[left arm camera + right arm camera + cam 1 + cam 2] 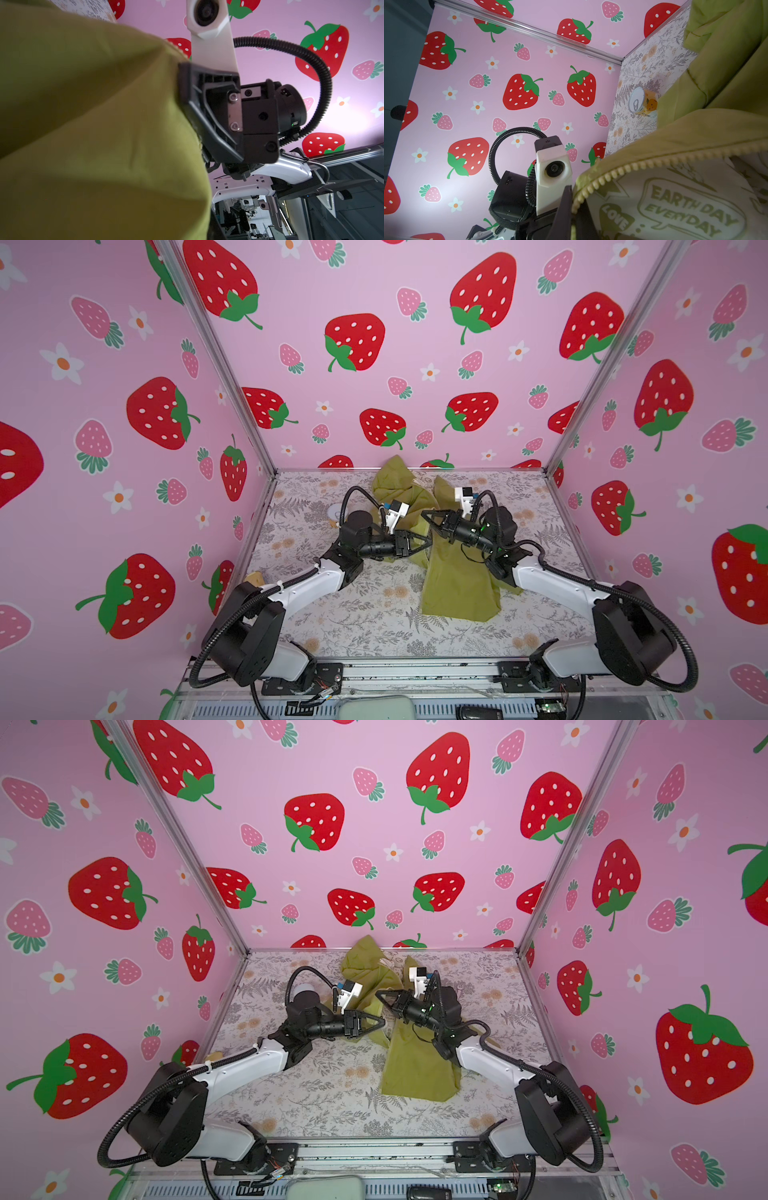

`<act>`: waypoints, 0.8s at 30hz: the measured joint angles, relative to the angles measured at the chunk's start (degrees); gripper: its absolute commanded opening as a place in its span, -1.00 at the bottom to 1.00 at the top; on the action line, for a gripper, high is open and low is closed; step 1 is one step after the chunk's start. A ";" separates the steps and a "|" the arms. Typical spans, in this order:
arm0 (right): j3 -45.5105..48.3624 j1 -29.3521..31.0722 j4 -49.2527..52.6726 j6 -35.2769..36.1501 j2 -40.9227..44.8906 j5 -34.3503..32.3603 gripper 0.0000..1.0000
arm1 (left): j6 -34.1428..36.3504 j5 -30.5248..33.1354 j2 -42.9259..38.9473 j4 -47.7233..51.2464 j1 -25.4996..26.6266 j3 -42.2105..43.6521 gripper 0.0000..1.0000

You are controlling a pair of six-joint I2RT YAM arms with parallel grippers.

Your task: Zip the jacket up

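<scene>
On table [353, 626], right of middle: jacket [457, 585], lengthwise far-to-near, hood [390, 479] at far end. Clamped at zipper [633, 166] edge by right gripper [424, 515]. Left gripper [428, 540] just beside; cannot tell if fingers apart or together.

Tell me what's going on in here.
Two robot arms are working on an olive jacket that lies crumpled on the floral table. The right gripper is shut on the jacket's front edge, right at the zipper teeth, and holds it off the table. The left gripper is at the fabric just opposite; whether it grips anything cannot be told. The jacket is not yet zipped: the teeth are bare and the printed lining shows.
</scene>
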State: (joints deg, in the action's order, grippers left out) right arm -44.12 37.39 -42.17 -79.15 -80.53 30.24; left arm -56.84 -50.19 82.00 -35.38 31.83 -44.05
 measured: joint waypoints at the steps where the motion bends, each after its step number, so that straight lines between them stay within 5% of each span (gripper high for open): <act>1: 0.00 0.00 0.20 0.22 0.00 0.04 -1.00 | -0.07 0.04 0.00 -0.02 0.00 -0.02 -0.37; 24: 0.00 0.02 4.33 3.43 2.40 0.31 -1.00 | 4.83 2.21 -1.75 9.07 -1.44 -0.35 -0.12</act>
State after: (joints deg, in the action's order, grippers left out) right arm -44.12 37.41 -37.85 -75.72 -78.13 30.55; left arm -52.01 -47.99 80.25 -26.30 30.39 -44.40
